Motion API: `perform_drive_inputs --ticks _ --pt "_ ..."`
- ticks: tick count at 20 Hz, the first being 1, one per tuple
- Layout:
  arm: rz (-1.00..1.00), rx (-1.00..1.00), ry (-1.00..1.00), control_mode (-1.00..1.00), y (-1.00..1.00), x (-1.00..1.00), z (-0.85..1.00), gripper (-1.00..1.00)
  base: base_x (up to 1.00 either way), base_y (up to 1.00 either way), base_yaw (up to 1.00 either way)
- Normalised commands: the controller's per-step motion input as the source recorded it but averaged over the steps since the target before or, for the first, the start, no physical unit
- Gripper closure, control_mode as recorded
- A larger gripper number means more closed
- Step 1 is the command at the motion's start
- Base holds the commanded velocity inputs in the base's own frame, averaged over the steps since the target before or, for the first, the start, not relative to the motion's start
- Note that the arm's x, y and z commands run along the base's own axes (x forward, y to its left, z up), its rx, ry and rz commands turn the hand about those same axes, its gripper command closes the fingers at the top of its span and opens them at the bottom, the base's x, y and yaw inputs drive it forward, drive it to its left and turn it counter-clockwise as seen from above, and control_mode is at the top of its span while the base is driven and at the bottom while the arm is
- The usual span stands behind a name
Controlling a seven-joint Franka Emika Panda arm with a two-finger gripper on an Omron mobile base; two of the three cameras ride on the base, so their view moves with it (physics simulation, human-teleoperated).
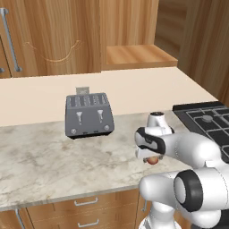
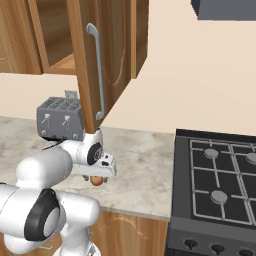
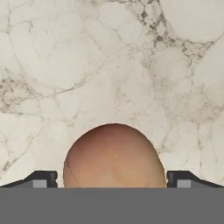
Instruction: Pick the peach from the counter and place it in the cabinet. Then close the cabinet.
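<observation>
The claw (image 3: 112, 183) hangs directly over the peach (image 3: 114, 156), pointing straight down at the marbled worktop (image 3: 109, 61). In the hand view the reddish-brown fruit sits squarely between the two dark fingertips (image 3: 41, 179), one to each side of it, with a sliver of gap on both sides; the jaws stand wide apart and are not pressing on it. The peach rests on the stone, its rounded top rising toward the camera, and bare marble spreads away beyond it.

From the left base view the peach (image 1: 153, 161) peeks out just beneath the claw (image 1: 151, 157), near the front edge of the worktop (image 1: 53, 161). From the right base view it shows as a small orange ball (image 2: 96, 180) under the claw (image 2: 98, 175).

Behind and off to one side of the claw stands a grey toaster (image 1: 88, 115), well apart from the fruit. Above and beyond the claw the cabinet (image 1: 134, 56) is open, its door (image 2: 95, 65) swung out, with the light wood shelf inside. A black stove top (image 2: 215, 185) lies to the other side of the claw.
</observation>
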Motion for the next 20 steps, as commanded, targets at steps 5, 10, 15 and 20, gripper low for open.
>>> perform_drive_inputs --ticks 5,10,15,20 --pt "0.0 -0.01 0.0 -1.0 0.0 0.0 -0.28 1.0 0.0 0.0 0.0" --pt "0.05 0.0 -0.06 -1.0 -0.03 -0.1 0.52 1.0 0.0 0.0 0.0" --pt "0.04 0.01 -0.09 -1.0 0.0 0.01 1.0 1.0 0.0 0.0 0.0" --pt "0.0 0.0 -0.24 -1.0 0.02 0.03 1.0 1.0 0.0 0.0 0.0"
